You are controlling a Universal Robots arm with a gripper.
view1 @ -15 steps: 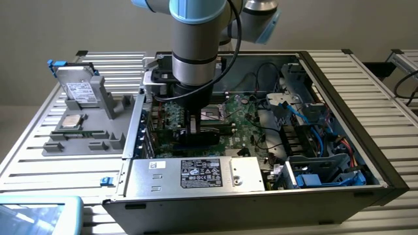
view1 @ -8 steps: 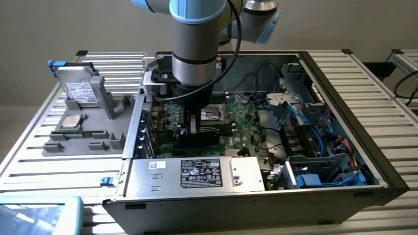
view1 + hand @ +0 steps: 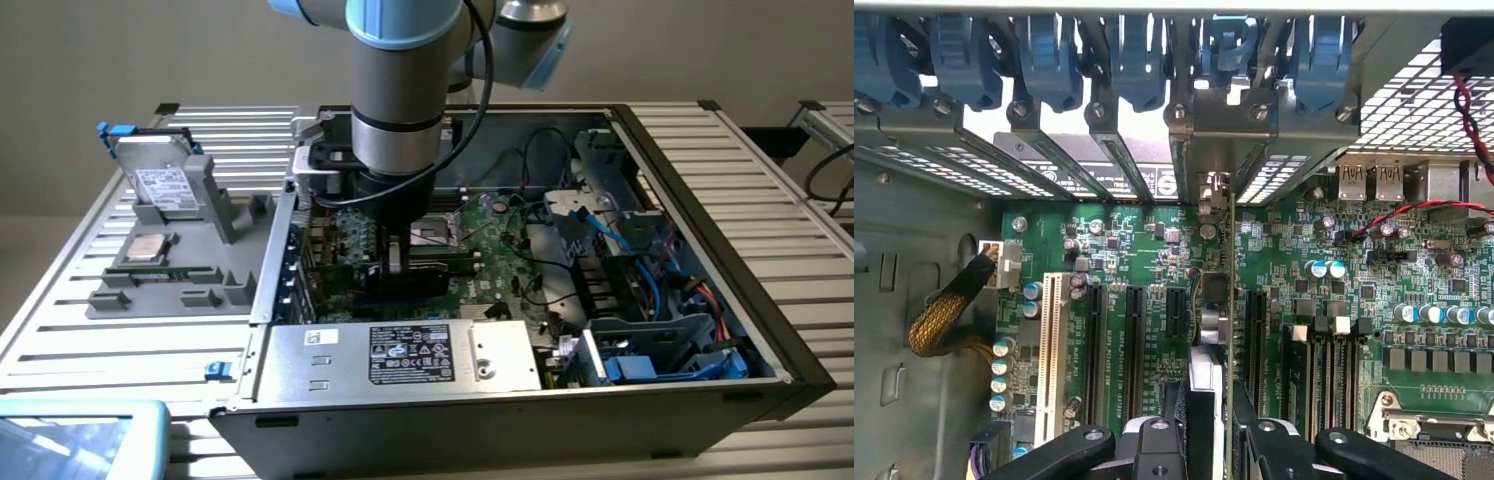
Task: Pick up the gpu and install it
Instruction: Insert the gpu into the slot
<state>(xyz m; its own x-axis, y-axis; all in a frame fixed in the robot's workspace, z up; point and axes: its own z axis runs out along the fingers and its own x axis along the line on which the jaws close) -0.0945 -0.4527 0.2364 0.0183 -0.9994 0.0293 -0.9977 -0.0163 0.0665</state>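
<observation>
Steel computer case (image 3: 747, 340) lies open on the slatted table (image 3: 120, 340) as the arm holds the gpu (image 3: 1206, 330) edge-on at the motherboard (image 3: 1144, 250) slots.
Fingers (image 3: 1154, 440) pinch the card's upper edge, the sensible hold: it looks light, stiff and fragile; neighbouring slots and rear brackets (image 3: 1204, 120) leave little side room.

Exterior high, angled; wrist close (both: motherboard (image 3: 1154, 250)).

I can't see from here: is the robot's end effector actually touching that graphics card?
Touching. In the wrist view the end effector has its black fingers pressed against both faces of the gpu, standing edge-on over the motherboard.
</observation>
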